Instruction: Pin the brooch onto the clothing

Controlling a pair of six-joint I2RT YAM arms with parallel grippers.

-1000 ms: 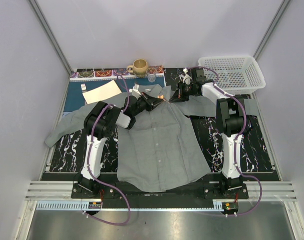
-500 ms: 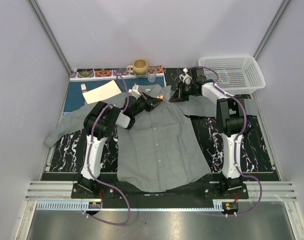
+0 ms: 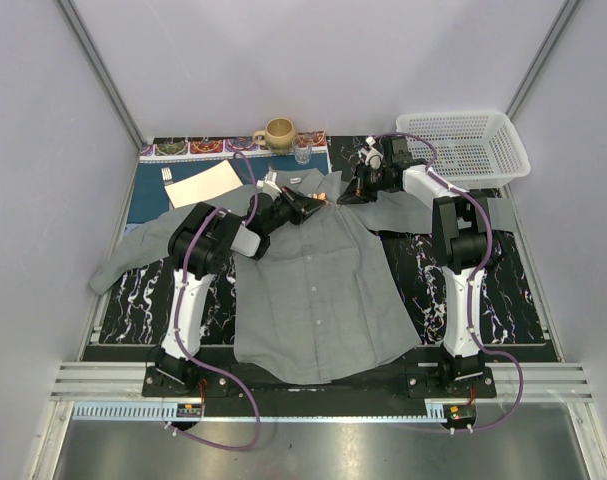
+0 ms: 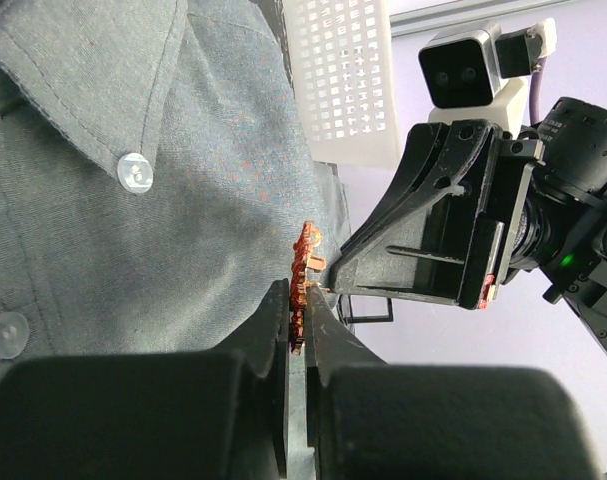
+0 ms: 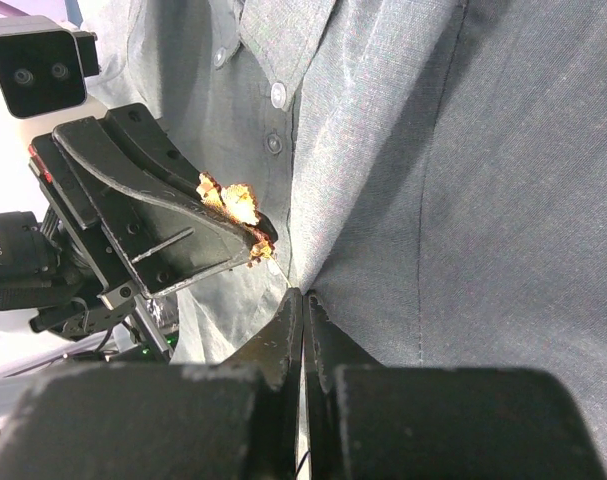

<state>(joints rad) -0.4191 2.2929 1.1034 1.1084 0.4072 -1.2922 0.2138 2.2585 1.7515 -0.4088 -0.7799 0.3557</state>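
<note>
Left wrist view: left claw (image 4: 298,300) clamps the tiny orange-red flower-like brooch (image 4: 305,262) at its tips, right claw (image 5: 303,296) closed, seemingly pinching the grey long-sleeved button-up shirt (image 4: 133,250) just beside; pinning likely still undone.

Mug (image 3: 279,132), glass (image 3: 303,152), basket (image 3: 468,145) crowding far side, shirt (image 3: 318,300) front unobstructed

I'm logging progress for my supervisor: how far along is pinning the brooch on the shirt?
Done: the brooch is picked up, clamped in the shut left hand over the shirt. In hand: the shut right hand has its tips at the fabric beside the brooch; whether it pinches cloth is unclear. Left: the brooch shows no fastening to the shirt yet, and neither hand has let go.
</note>
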